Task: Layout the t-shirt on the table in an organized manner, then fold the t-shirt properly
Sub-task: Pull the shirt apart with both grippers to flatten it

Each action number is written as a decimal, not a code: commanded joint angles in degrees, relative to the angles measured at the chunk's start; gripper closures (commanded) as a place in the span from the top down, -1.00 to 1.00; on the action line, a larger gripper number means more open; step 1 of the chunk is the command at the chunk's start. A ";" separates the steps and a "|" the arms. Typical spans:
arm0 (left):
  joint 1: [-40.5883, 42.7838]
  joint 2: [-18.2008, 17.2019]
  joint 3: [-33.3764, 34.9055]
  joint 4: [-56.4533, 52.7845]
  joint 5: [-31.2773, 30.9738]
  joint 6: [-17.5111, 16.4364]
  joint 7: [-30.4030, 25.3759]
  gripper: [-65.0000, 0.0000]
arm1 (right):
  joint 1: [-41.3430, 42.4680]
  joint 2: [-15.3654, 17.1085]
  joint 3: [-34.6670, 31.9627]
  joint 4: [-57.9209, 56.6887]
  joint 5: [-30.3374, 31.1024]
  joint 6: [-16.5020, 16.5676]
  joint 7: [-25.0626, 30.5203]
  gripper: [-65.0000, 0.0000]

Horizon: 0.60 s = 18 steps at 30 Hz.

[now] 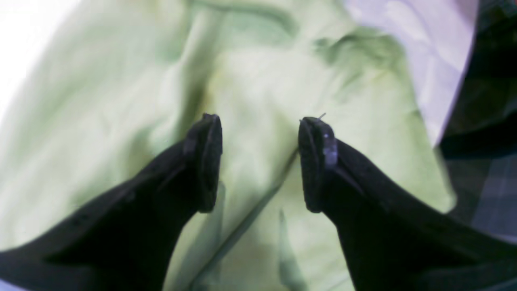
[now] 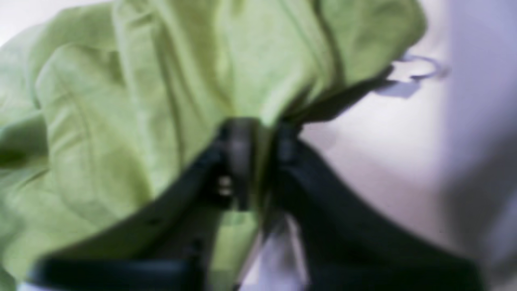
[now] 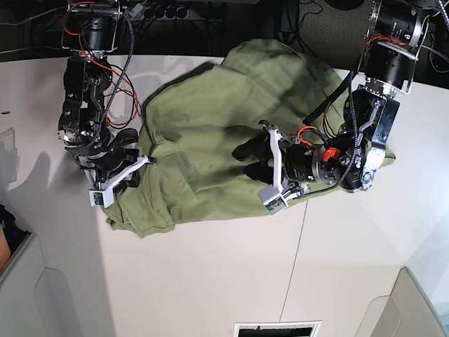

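Note:
The olive-green t-shirt (image 3: 210,133) lies crumpled and partly spread on the white table (image 3: 210,281). In the base view my left gripper (image 3: 250,160) hovers over the shirt's lower middle. In the left wrist view it (image 1: 260,161) is open, with wrinkled shirt cloth (image 1: 121,101) below and between the fingers. In the base view my right gripper (image 3: 135,156) is at the shirt's left edge. In the right wrist view it (image 2: 258,149) is shut on a fold of the shirt (image 2: 161,81), which bunches up from the jaws above the table (image 2: 383,161).
A thin dark seam (image 3: 295,260) runs across the table. Grey panels stand at the lower left (image 3: 21,281) and lower right (image 3: 414,302) corners. A vent slot (image 3: 277,328) sits at the front edge. Cables and equipment (image 3: 154,10) line the back.

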<state>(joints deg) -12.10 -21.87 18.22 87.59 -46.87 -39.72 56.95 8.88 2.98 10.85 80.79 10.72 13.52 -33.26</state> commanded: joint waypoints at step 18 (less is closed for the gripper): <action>-8.24 -2.99 -1.79 -24.65 5.97 -0.28 -11.91 0.02 | -14.64 1.29 19.71 27.23 6.12 3.41 -9.49 -1.00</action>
<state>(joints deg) -19.27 -23.81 16.84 62.67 -43.09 -41.25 44.05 -6.07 3.40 29.95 106.91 17.82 17.28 -44.10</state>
